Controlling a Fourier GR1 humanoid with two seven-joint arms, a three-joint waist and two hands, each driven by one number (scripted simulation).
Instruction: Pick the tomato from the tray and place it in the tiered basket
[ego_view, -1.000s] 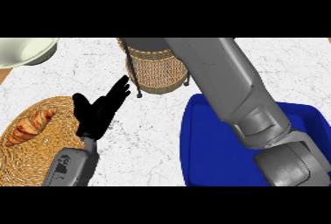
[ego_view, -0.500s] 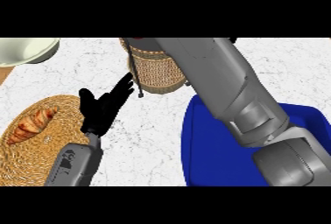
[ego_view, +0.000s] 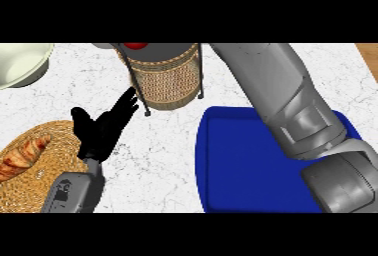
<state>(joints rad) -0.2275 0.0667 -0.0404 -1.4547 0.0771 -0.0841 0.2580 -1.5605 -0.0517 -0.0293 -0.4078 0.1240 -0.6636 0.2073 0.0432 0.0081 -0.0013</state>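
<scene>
Tomato (ego_view: 134, 45) is seen atop the tiered basket (ego_view: 168, 75).
Left hand (ego_view: 103, 131) is held open below-left; right hand's state cannot be told.

The setting is a kitchen. The work surface is a white marble-patterned counter (ego_view: 170, 150) with grey veining, seen from steeply above. At the counter's far left corner sits part of a pale cream bowl (ego_view: 21, 62). At the near left edge lies a round woven plate (ego_view: 52, 165) bearing a croissant (ego_view: 22, 160). At the far edge, near the middle, stands a wicker tiered basket (ego_view: 166, 75) on a dark wire frame, with a red tomato (ego_view: 134, 45) at its top. A blue tray (ego_view: 244, 170) occupies the near right area. A strip of wood tone (ego_view: 367, 57) shows at the far right corner.
</scene>
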